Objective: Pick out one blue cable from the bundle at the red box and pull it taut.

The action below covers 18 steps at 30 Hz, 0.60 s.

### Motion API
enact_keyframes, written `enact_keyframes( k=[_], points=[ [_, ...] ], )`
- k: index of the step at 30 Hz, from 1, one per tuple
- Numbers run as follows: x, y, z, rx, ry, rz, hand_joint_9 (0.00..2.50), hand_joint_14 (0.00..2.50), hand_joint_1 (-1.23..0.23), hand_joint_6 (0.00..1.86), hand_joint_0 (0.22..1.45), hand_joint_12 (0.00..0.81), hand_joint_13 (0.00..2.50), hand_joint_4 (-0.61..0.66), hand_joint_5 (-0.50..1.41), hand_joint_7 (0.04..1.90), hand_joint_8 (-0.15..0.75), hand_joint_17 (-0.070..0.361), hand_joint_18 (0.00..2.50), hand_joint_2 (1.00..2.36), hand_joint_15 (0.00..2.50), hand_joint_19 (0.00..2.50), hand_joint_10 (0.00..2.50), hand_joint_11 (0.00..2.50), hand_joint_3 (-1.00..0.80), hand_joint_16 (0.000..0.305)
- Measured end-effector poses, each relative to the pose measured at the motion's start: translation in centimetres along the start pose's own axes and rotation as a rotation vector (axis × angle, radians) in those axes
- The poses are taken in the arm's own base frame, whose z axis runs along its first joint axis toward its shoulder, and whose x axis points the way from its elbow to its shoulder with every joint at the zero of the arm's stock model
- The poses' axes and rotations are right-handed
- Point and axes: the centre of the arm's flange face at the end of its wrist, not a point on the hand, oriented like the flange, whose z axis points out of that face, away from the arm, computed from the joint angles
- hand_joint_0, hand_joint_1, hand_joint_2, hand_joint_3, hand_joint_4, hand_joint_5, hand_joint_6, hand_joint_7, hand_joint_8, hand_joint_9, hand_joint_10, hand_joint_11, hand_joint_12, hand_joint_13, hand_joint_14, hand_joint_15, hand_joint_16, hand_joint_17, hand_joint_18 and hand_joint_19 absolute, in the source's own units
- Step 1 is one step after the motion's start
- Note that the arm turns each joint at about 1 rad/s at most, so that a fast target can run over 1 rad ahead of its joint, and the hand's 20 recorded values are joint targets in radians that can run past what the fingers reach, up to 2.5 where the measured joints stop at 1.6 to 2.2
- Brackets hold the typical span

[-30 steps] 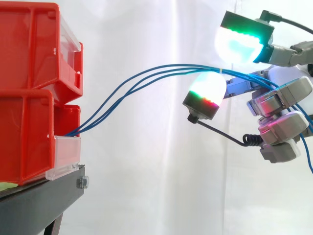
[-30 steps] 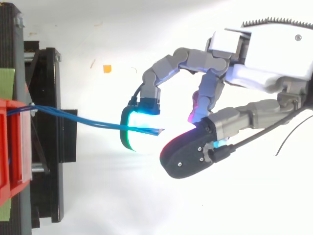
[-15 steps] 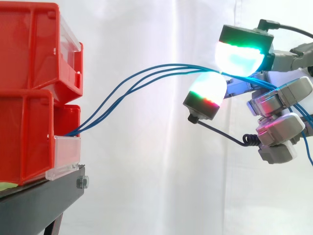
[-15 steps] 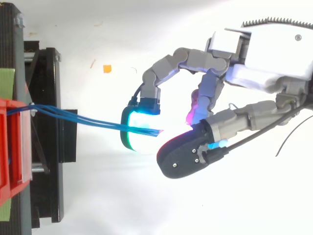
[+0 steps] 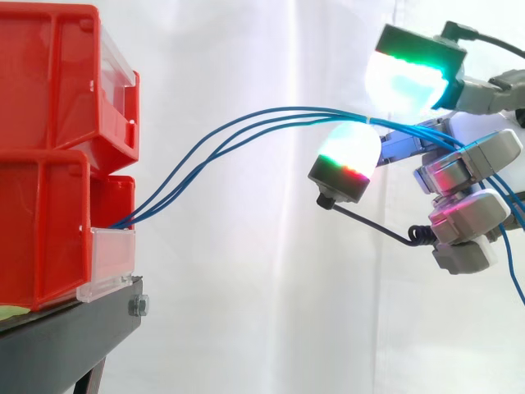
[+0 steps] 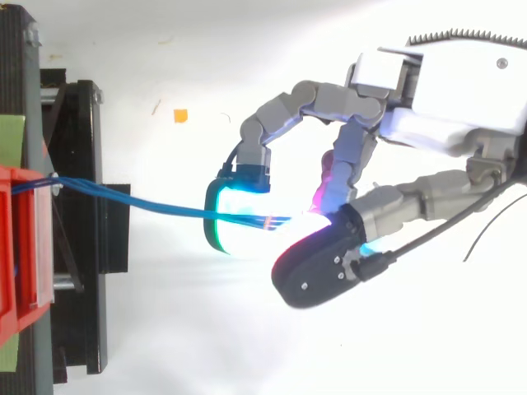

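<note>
Slack is hanging in the blue cables [image 5: 271, 116] running from the red box [image 5: 45, 234] at left to my hand [image 5: 472, 160] at right, and, unable to tell whether it is gripping any, I am risking pulling all together.

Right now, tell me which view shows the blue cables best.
The side view. There the blue cables rise as separate, slack strands from the lower red bin to the hand. In the top view they overlap into nearly one line running from the bin to the hand.
</note>
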Motion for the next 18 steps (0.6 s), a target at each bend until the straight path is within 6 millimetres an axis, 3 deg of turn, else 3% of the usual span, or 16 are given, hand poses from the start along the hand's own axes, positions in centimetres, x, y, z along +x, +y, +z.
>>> enact_keyframes(
  k=[4, 7, 9, 15, 18],
  points=[
    [0.01, 0.01, 0.0, 0.0, 0.0, 0.0, 1.57, 0.03, -0.56, 0.85, 0.46, 0.429, 1.27, -0.03, -0.13, 0.9, 0.277, 0.146, 1.0, 1.0, 0.98, 0.91, 0.03, 1.47, -0.5, 0.065],
    [0.0, 0.01, 0.0, 0.0, 0.0, 0.0, 1.54, 0.03, -0.57, 0.84, 0.57, 0.389, 1.23, -0.06, -0.13, 0.96, 0.233, 0.127, 0.93, 1.0, 1.0, 0.95, 0.03, 1.51, -0.5, 0.056],
    [0.0, 0.02, -0.01, 0.0, 0.0, 0.0, 1.55, 0.03, -0.64, 0.85, 0.64, 0.38, 1.22, -0.07, -0.13, 0.98, 0.224, 0.124, 0.91, 1.0, 0.99, 0.95, 0.03, 1.5, -0.5, 0.055],
    [0.0, 0.03, -0.01, -0.001, 0.0, 0.0, 1.52, 0.03, -0.77, 0.87, 0.67, 0.38, 1.18, -0.01, -0.14, 0.98, 0.251, 0.125, 0.9, 1.01, 1.01, 0.93, 0.03, 1.55, -0.32, 0.055],
    [0.0, 0.03, -0.02, 0.0, 0.0, 0.0, 1.5, 0.03, -0.84, 0.88, 0.71, 0.377, 1.16, -0.02, -0.14, 1.0, 0.255, 0.125, 0.89, 1.01, 1.0, 0.91, 0.03, 1.52, -0.33, 0.056]
  ],
)
